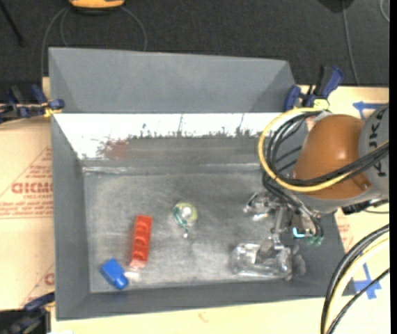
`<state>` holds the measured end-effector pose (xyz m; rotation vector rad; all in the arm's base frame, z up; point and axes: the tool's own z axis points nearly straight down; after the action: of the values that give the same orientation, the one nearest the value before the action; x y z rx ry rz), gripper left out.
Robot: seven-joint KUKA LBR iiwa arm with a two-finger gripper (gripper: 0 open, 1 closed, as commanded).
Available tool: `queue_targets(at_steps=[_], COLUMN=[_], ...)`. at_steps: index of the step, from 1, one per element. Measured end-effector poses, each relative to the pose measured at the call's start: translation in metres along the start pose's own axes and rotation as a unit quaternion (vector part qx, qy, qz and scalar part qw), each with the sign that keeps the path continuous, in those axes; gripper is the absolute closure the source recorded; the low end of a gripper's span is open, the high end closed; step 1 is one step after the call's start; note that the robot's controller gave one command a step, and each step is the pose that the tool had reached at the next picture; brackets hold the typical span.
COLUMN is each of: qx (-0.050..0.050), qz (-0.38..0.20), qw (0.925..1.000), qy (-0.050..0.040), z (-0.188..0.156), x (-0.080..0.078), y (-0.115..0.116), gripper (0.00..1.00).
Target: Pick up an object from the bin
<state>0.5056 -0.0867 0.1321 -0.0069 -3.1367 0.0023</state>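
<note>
Low in the right front of the bin (184, 165), under the orange-covered arm (331, 160): the end effector (285, 234). Cannot tell how far open, nor whether anything is gripped, with bright metal and cables crowded together there.

Just beside it, on the floor near the front wall: a clear piece (258, 261) of glinting plastic, its outline hard to make out. Judged the likeliest target, being nearest.

Well apart to the left:
- a small round clear-and-green thing (184, 215), mid-floor
- a red brick (141, 241), lying lengthwise
- a blue piece (114, 274), just beside the brick's near end, towards the left front corner

To do the step well:
- Centre over the middle of the clear piece before closing, not over an edge. Expect thin shiny plastic to flex and slip.
- Go down almost to the floor, then close gently.
- Mind the front and right walls, both close by, and keep room on the far side of the grip.
- Lift straight up, then check for the piece in the grip before moving away.

Writing: none readable on anything in the bin. On the arm's white shell, dark letters (378, 125) cut off at the edge, seemingly "KU". Red printed lettering on the cardboard left of the bin.
</note>
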Motion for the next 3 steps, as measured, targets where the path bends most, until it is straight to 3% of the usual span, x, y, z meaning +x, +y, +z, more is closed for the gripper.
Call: queue_targets(at_steps=[1, 2, 3], qx=[0.002, -0.001, 0.001], qz=[0.006, 0.043, 0.006], qw=[0.9999, 0.999, 1.0], qy=[-0.0131, -0.0088, -0.0083], z=[0.037, 0.016, 0.005], x=[0.017, 0.031, 0.031], y=[-0.003, 0.01, 0.015], gripper=[0.0, 0.0, 0.0])
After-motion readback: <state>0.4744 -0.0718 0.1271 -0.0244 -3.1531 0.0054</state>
